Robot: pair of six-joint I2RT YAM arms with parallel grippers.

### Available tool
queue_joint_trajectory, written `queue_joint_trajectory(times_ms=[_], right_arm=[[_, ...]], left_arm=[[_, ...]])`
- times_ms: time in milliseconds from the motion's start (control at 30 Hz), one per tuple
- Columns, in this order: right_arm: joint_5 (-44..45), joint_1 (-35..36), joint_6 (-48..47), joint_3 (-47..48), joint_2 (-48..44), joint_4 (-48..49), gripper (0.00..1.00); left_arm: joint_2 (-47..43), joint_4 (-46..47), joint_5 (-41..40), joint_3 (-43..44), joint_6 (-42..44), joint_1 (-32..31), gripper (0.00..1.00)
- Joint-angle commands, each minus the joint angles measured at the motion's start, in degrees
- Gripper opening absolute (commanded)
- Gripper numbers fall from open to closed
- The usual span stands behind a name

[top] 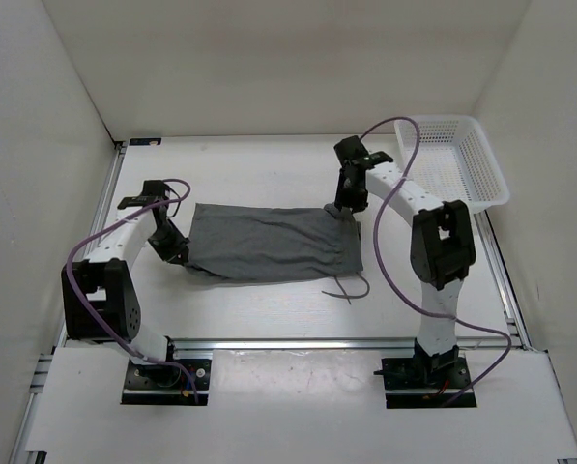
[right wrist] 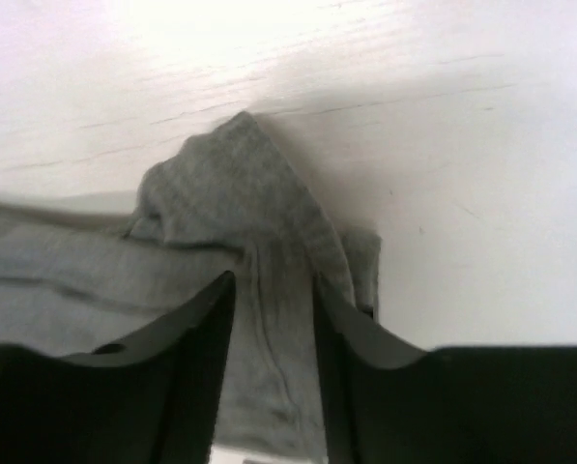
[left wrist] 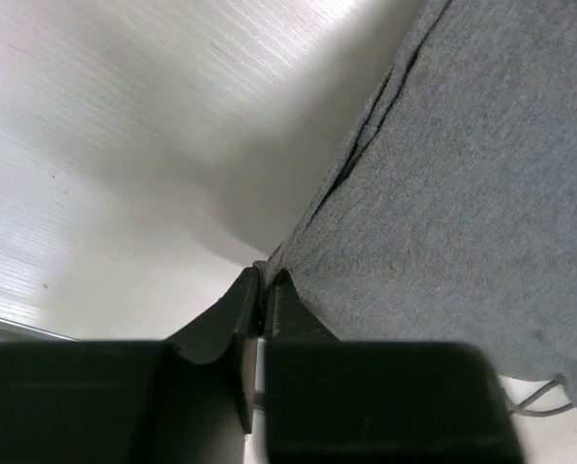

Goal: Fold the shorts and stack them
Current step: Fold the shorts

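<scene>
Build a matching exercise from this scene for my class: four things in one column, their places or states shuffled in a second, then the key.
1. dark grey soft fabric shorts
2. white plastic mesh basket
3. thin grey drawstring
4. left black gripper

A. far right corner of the table
B. shut on the shorts' left edge
C. spread across mid-table
D. trailing out from the shorts' near edge

Pairs: 1-C, 2-A, 3-D, 4-B
</scene>
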Motion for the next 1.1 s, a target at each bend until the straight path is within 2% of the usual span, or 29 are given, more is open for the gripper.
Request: queue_joint_trajectory(times_ms=[0,33,67,100,167,333,533,733,800,867,900,933,967,1067], right_arm=[[1.0,-0.3,-2.6,2.9,-9.1,-1.7,0.46],[-0.9,-0.3,-3.4,3.4,-10.5,-1.7,0.54],[-1.5,-0.3,-4.1,4.0,-11.2,-2.5,0.64],[-1.5,-0.3,-5.2,4.0,-12.1,-3.2,0.66],[-1.5,-0.3,-5.7,1.8,-14.9,-3.2,0.69],[-0.8,-0.3,-5.7,-3.8,-21.2,-3.2,0.69],[-0.8,-0.3,-6.3,-9.1,-24.6,-3.2,0.69],[-0.8,-0.3,-6.3,-11.9,-26.4,-3.2,0.69],[-0.2,-0.3,-6.3,-12.4,-27.1,-3.2,0.69],[0.4,-0.3,-6.3,-12.9,-27.6,-3.8,0.69],[0.4,-0.3,-6.3,-12.9,-27.6,-3.8,0.69],[0.4,-0.3,-6.3,-12.9,-27.6,-3.8,0.69],[0.4,-0.3,-6.9,-12.9,-27.6,-4.3,0.66],[0.4,-0.3,-7.4,-12.9,-28.2,-4.3,0.62]], left_arm=[[-3.7,-0.1,-1.5,-0.1,0.8,-0.1,0.19],[-3.7,-0.8,-2.0,-0.1,0.8,-0.1,0.36],[-3.7,-0.9,-2.0,-0.1,0.8,-0.1,0.60],[-3.0,-1.4,-2.0,0.6,1.5,-0.1,1.00],[-3.0,-1.4,-2.0,1.2,2.2,-0.1,1.00],[0.7,0.5,-1.5,5.3,2.7,-0.1,1.00],[13.6,2.7,2.2,8.0,6.6,0.7,1.00],[20.1,6.3,4.2,9.3,6.0,-1.5,1.00],[21.2,6.3,6.3,9.8,5.5,-2.9,0.92],[21.9,6.9,7.7,9.8,5.5,-3.5,0.76],[21.9,7.4,8.6,9.8,5.5,-3.5,0.41],[22.7,7.4,10.3,10.4,6.5,-3.5,0.19],[23.2,6.9,11.2,10.4,7.1,-3.5,0.10],[20.9,5.2,8.9,13.1,7.9,-1.9,0.10]])
